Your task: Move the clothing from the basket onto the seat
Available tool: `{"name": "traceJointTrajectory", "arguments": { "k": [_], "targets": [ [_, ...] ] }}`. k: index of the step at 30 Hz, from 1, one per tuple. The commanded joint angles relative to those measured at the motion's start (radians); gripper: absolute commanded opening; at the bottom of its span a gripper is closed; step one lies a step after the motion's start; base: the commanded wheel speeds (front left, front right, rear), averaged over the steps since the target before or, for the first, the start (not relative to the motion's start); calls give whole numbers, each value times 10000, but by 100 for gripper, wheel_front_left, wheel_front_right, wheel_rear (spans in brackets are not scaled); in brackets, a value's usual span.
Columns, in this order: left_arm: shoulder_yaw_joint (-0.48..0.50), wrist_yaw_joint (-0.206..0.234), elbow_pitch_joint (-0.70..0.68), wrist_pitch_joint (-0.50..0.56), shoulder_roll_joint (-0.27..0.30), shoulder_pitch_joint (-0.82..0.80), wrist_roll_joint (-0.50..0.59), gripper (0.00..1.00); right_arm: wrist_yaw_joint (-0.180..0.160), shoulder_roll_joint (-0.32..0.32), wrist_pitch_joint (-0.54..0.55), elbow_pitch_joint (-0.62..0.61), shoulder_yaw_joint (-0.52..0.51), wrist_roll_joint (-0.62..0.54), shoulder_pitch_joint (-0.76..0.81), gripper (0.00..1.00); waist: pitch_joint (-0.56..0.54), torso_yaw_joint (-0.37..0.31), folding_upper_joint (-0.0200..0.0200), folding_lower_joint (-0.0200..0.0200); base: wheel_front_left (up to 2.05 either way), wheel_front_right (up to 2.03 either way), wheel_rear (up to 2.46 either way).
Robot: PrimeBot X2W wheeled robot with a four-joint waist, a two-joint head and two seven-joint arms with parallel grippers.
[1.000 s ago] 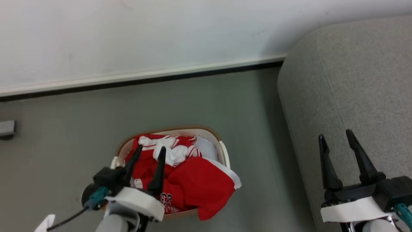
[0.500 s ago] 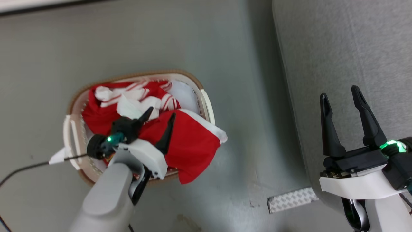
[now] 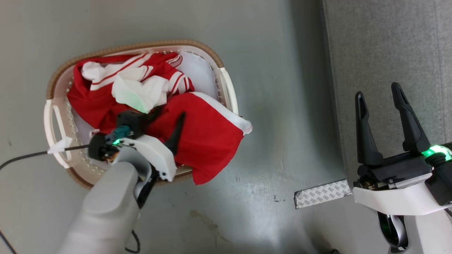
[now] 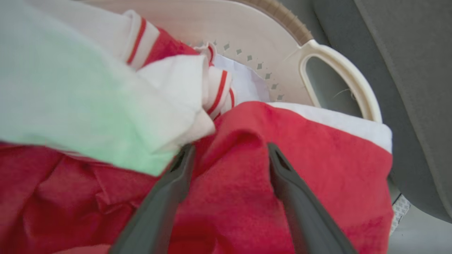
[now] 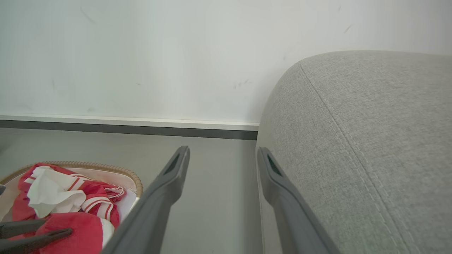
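Our left fingers (image 3: 177, 130) stand wide astride a fold of the red clothing (image 3: 208, 134), which lies heaped in the basket (image 3: 226, 84) at ten o'clock. Our right fingers (image 3: 365, 137), wide and empty, hang by the edge of the seat (image 3: 388, 42) at three o'clock.

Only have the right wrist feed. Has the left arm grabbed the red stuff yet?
Observer: No. In the left wrist view the left gripper is open, with a raised fold of the clothing between its fingers.
Operator: Anything spilling out?
Observer: Yes. In the head view a red piece with white trim hangs over the rim of the basket, on the side facing the seat.
Operator: Anything lying on the way over?
Observer: A strip of patterned tape lies on the floor by the seat's base.
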Motion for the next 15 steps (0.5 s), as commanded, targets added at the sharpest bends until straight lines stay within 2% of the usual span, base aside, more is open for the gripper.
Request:
{"name": "traceJointTrajectory", "arguments": {
  "k": [1,5,6,7,10,15],
  "targets": [
    [-59,16,85,-4,166,-180,-144,100,-21,-17,-4,-78,38,-30,-141,100,126,-27,0,-1,0,0,0],
    [-632,15,213,-3,106,-248,-499,100,-21,-18,-4,-93,30,-69,-128,100,265,-74,0,-1,0,0,0],
    [-900,15,173,-3,57,-269,-646,45,-21,-17,-4,-66,8,-93,-105,100,262,-58,0,-1,0,0,0],
    [-1171,14,65,-3,27,-291,-869,0,-21,-20,-4,-35,-39,-117,-66,100,230,-18,0,-1,0,0,0],
    [-1856,16,-193,-3,116,-261,-1579,0,-21,-15,-4,77,-108,-122,7,100,-33,132,0,-1,0,0,0],
    [-1480,13,-1202,-5,400,207,-2188,0,-21,-20,-4,337,-42,-125,33,100,-1137,407,0,-1,0,0,0]
  ]
}}
